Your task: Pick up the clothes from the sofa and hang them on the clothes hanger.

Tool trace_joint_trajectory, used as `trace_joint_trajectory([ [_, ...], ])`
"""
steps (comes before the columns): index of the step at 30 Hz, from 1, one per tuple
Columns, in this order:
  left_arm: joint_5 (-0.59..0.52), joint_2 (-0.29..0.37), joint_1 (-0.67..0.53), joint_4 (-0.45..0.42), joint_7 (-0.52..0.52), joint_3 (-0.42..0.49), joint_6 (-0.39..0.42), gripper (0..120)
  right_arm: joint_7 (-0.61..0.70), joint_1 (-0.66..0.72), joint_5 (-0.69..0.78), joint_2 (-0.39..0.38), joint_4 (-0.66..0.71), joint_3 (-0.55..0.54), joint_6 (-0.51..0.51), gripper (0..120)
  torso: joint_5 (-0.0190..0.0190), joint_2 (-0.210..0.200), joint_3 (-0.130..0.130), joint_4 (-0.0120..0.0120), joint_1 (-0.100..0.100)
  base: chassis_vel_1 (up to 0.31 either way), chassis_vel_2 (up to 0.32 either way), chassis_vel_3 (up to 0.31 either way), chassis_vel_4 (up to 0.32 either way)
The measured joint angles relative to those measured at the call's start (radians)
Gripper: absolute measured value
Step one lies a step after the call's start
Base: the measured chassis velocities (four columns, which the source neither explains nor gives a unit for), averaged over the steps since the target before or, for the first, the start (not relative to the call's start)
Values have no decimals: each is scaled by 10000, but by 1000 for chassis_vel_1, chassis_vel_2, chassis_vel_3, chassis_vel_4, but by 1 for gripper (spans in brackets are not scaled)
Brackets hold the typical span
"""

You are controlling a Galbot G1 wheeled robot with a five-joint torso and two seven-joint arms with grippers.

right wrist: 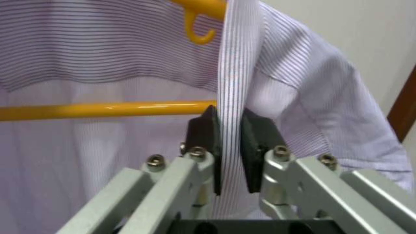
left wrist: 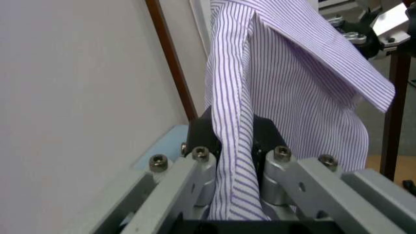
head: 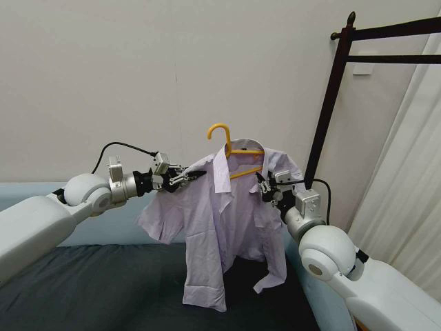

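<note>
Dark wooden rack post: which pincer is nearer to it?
Right. The right pincer grips the shirt at its edge, just beside the rack post; the left pincer grips the shirt's opposite side, with the shirt between it and the post.

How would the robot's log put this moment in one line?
left tool: shut on striped shirt | right tool: shut on striped shirt | striped shirt: draped on yellow hanger, held above sofa

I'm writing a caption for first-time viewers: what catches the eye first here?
A pale striped shirt on a yellow hanger is held in mid-air above the dark sofa. The left gripper pinches its fabric on one side and the right gripper on the other. A dark wooden rack stands behind on the right.
</note>
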Motion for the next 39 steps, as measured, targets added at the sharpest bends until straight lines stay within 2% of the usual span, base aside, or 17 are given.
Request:
trace_joint_trajectory([
  [3,6,-11,18,49,21,-24,0,8,68,-7,-60,-73,-3,21,2,0,1,0,0,-1,0,0,0,0,0],
  [11,27,-77,29,30,22,21,26,8,-509,249,-311,-611,583,-175,-45,0,1,1,-1,-2,0,0,0,0,0],
  [18,32,-198,-119,-86,-24,238,73,8,-888,1145,-538,-539,577,-931,-362,0,0,0,0,3,0,0,0,0,0],
  [27,-139,99,-82,-29,97,98,70,8,-1446,599,-1344,-938,818,-1097,-405,0,2,1,-1,0,0,0,0,0,0],
  [34,-252,153,56,-259,166,-2,73,8,-1431,590,-1119,-949,880,-959,-400,0,1,1,-1,0,0,0,0,0,0],
  [35,-244,152,85,-219,178,-3,72,8,-1435,513,-987,-1023,1033,-859,-392,7,1,1,-1,0,0,0,0,0,0],
  [38,-232,130,131,-67,203,-5,52,8,-1494,337,-875,-1188,1267,-702,-385,14,1,1,-1,0,0,0,0,0,0],
  [39,-232,97,161,53,253,-6,28,8,-1546,199,-816,-1301,1418,-581,-381,19,1,1,-1,0,0,0,0,0,0],
])
